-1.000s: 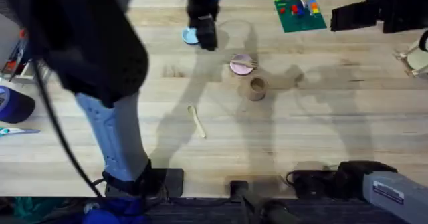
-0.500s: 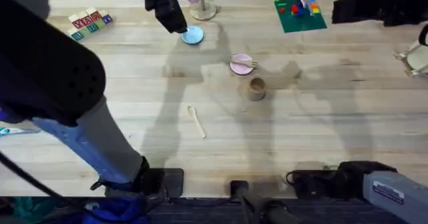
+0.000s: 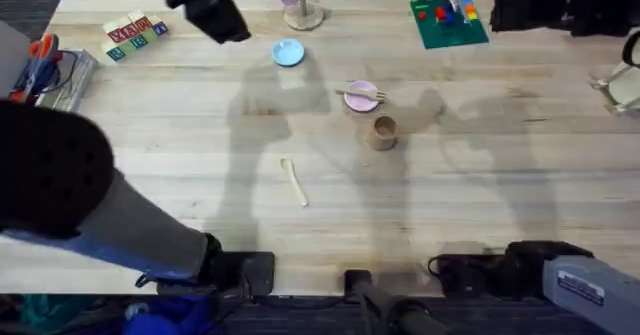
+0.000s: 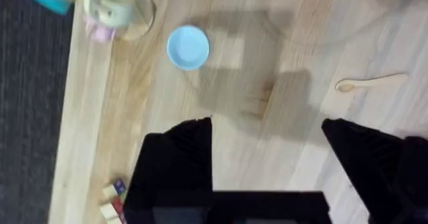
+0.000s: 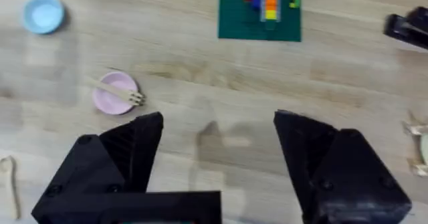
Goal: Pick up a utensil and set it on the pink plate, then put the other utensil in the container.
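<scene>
Overhead view: the fork is resting across the pink plate, with the container just beside the plate and the spoon lying apart on the tabletop. The left claw is being held near the blue plate.

Left wrist view: the left claw is being held open, empty, above the tabletop.

Right wrist view: the right claw is being held open, empty, with the pink plate beyond it.

The left arm reaches far forward, its gripper spread wide. The right gripper is likewise agape, fingers empty
</scene>
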